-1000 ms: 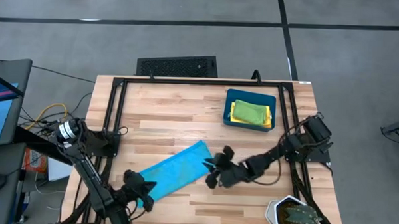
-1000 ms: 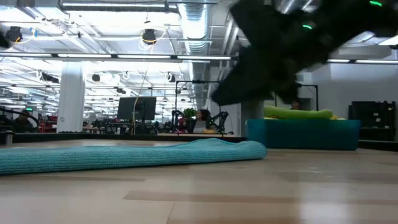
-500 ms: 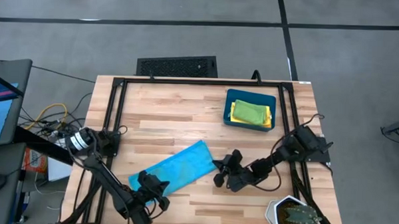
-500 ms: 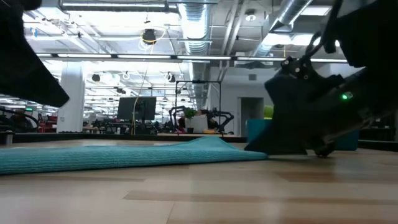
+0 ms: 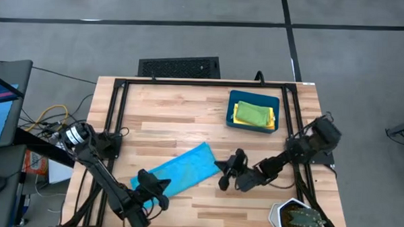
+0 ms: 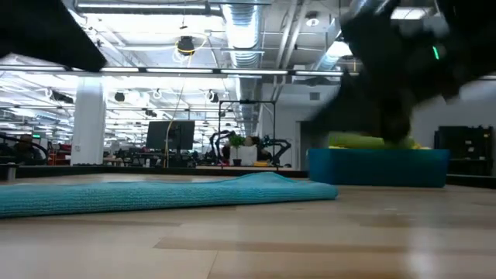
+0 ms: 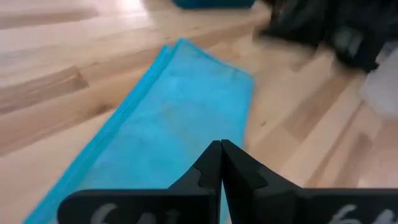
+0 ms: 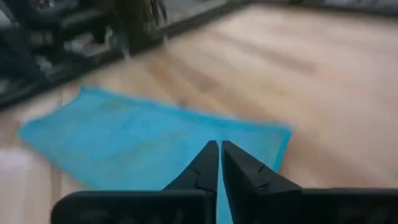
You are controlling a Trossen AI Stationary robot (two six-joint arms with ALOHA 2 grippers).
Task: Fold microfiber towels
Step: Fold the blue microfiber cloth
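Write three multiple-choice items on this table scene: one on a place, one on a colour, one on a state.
1. Where does the blue towel lie?
A. in the bin
B. flat on the table
C. on the floor

2. What colour is the towel on top in the teal bin?
A. green
B. red
C. white

3. How do the left gripper fingers stand?
A. wide open
B. shut, empty
C. shut on a cup

Answers:
1 B, it lies spread on the wood.
2 A, a green towel tops the bin.
3 B, the fingertips meet above the blue towel.
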